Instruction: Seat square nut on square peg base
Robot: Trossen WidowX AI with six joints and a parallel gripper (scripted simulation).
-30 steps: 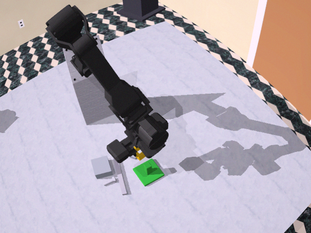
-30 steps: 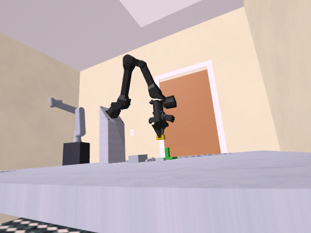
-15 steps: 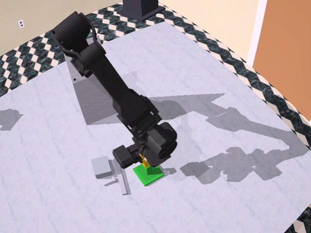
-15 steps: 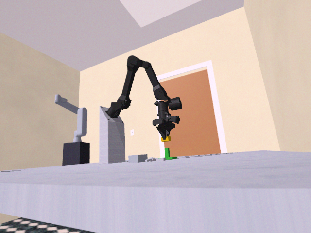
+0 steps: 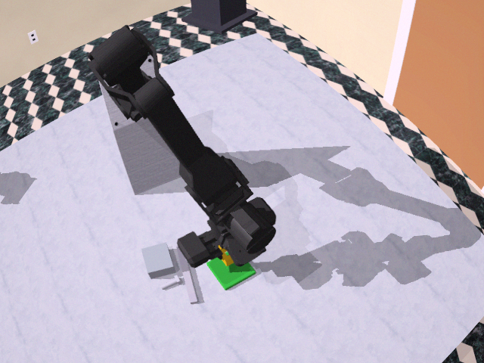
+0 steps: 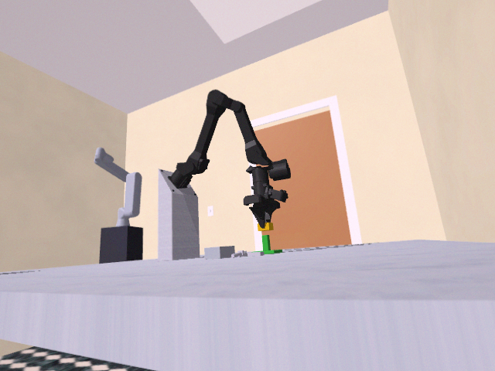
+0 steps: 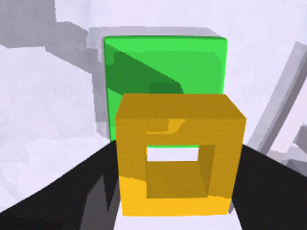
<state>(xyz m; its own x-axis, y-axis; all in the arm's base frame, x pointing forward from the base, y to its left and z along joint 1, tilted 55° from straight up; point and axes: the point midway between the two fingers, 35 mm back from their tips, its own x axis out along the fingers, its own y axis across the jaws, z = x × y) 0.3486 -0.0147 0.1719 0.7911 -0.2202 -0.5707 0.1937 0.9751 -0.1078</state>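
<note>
The gripper (image 6: 264, 222) points straight down and is clamped on the yellow square nut (image 6: 264, 226), which hangs in the air directly over the upright green square peg (image 6: 265, 243), apparently just above its tip and well short of the flat green base (image 5: 231, 275) on the table (image 5: 312, 117). From the wrist view the nut (image 7: 180, 153) sits between the two dark fingers with the green base (image 7: 167, 83) filling the background behind it. To the side of the base lie a small grey block (image 5: 157, 260) and a thin grey bar (image 5: 192, 286), both apart from the gripper
</note>
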